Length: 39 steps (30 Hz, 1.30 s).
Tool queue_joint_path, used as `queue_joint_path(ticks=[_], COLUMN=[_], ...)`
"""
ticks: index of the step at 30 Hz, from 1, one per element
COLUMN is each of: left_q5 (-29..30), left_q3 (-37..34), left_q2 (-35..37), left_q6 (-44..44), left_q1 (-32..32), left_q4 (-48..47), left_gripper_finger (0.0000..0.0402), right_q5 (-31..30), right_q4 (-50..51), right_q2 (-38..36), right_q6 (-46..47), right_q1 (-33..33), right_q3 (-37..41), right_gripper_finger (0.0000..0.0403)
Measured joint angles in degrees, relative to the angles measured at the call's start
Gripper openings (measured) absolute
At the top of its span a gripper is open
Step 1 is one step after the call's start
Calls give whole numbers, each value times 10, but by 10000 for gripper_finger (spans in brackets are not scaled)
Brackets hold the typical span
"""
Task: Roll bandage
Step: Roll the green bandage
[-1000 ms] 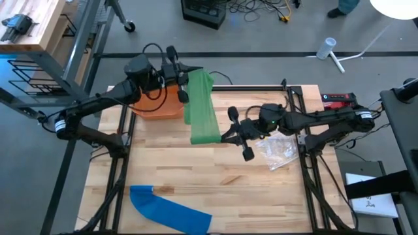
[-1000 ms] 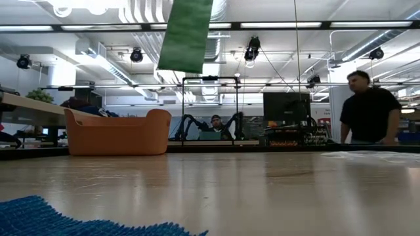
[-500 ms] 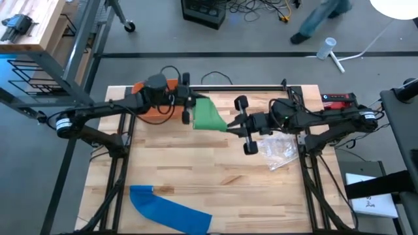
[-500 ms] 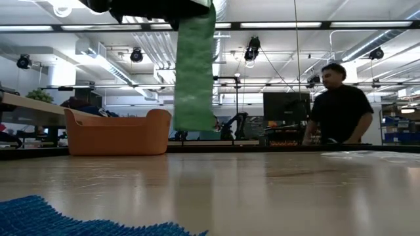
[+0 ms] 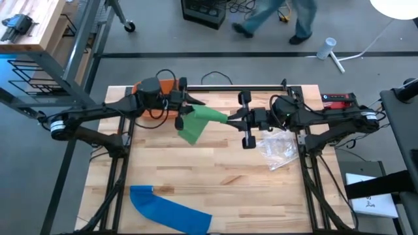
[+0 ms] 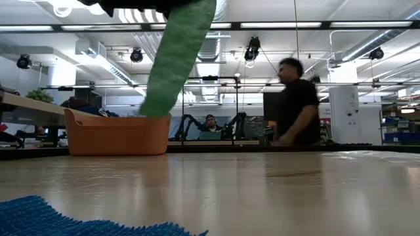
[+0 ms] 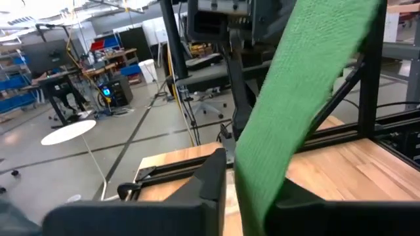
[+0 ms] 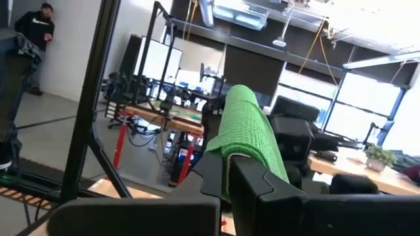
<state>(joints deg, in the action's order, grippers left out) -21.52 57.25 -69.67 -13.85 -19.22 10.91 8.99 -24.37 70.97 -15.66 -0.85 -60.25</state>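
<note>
Between the two arms above the far middle of the table, the right gripper (image 5: 230, 120) pinches shut one end of the green bandage (image 5: 199, 121) while the left gripper (image 5: 181, 112), barely parted, still grips it; light, limp, coarse-knit and stretchy, it likely handles best pinched at its ends.

Robotics lab or workshop: bare grey concrete floor (image 5: 163, 36) with loose cables, exposed ceiling ducts (image 6: 141, 12) and strip lights, dark computer monitors (image 6: 287, 108) on far benches, a person in a dark shirt walking past right of centre.
</note>
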Motion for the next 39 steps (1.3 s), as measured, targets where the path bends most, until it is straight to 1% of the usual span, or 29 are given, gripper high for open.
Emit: queue_joint_path(ticks=[3,5,11,14,17,19,21,24,26,27,28,31,35,39], left_q5=[0,0,-7,-12,-15,-16,-16,-30,-57,-65,-69,-70,-71,-77], left_q3=[0,-1,-3,-3,-3,-3,-3,-3,-3,-3,-3,-3,-3,-3], left_q2=[5,5,-18,-29,-32,-32,-32,-32,-32,-32,-32,-29,-26,-26], left_q6=[6,9,9,9,10,17,23,22,13,12,12,11,14,23], left_q1=[1,3,16,22,24,24,24,24,26,29,32,43,56,68], left_q4=[-9,-18,-20,-15,-9,-8,-8,-15,-24,-29,-31,-44,-56,-66], left_gripper_finger=[67,87,140,158,163,157,138,86,37,20,10,11,2,1], right_q5=[-2,-17,-21,-21,-25,-34,-42,-46,-47,-48,-51,-75,-109,-116], right_q4=[24,34,43,46,54,62,65,65,66,67,70,90,114,131], right_q2=[-4,-4,-4,-4,-4,-4,-5,-5,-5,-5,-5,-5,-5,-5], right_q6=[-7,-7,-9,-10,-16,-20,-21,-25,-32,-35,-43,-85,-133,-171], right_q1=[-5,-7,-10,-9,-10,-10,-10,-10,-10,-11,-11,-11,-11,-11], right_q3=[0,0,0,0,0,0,0,0,0,0,0,-1,-1,-1], right_gripper_finger=[2,2,2,2,2,2,2,2,2,2,2,2,2,2])
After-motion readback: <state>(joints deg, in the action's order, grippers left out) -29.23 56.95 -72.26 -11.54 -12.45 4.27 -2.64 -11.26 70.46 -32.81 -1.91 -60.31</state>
